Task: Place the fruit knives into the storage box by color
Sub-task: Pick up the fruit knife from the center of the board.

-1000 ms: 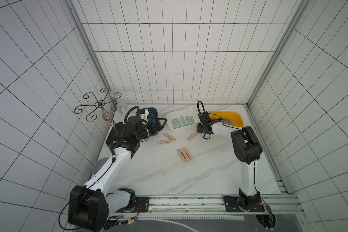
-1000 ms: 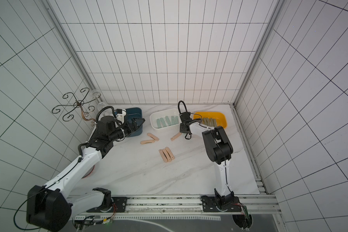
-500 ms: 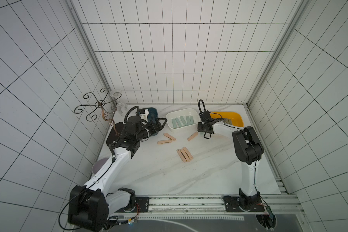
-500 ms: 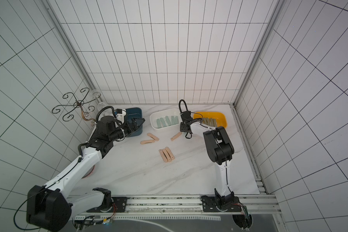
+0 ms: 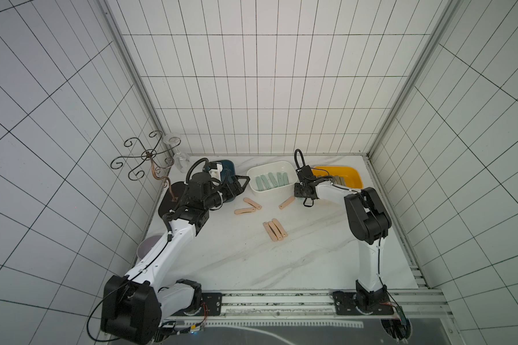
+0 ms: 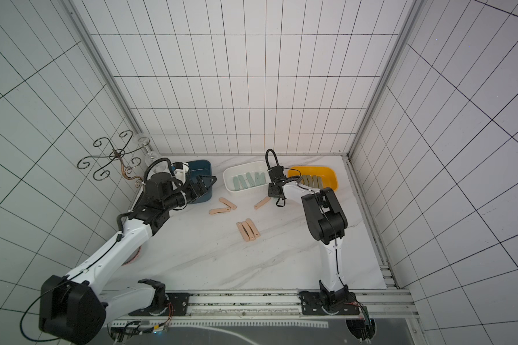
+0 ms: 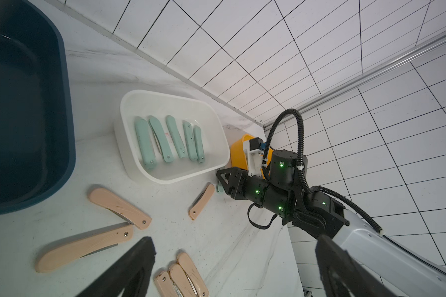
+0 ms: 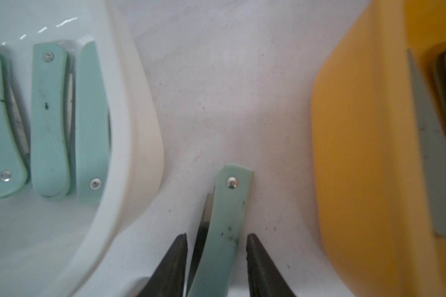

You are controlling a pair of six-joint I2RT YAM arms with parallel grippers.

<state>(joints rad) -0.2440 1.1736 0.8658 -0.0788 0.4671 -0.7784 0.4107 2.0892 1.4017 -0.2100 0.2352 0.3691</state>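
My right gripper point(image 8: 216, 239) is low over the table between the white box point(image 8: 139, 123) and the yellow box point(image 8: 358, 144). It is open, its fingers either side of a mint-green fruit knife point(image 8: 229, 205) with small gaps. Several mint knives point(image 7: 165, 138) lie in the white box point(image 5: 281, 165). Olive-grey knives point(image 5: 338, 179) lie in the yellow box point(image 5: 355, 176). Several peach knives lie on the table: two point(image 5: 248, 207) near the dark blue box point(image 5: 228, 165), one point(image 5: 286, 202) beside the right gripper point(image 5: 298, 194), and three side by side point(image 5: 275, 229). My left gripper point(image 7: 234, 239) hangs open by the blue box, holding nothing.
A wire glass stand point(image 5: 145, 155) with a wine glass point(image 5: 181, 159) stands at the back left on a black round base point(image 5: 169, 200). A pale bowl point(image 5: 148, 246) sits under the left arm. Tiled walls close in three sides. A rail point(image 5: 281, 298) runs along the front.
The right arm has edged very slightly. The left arm and the knives on the table have not moved.
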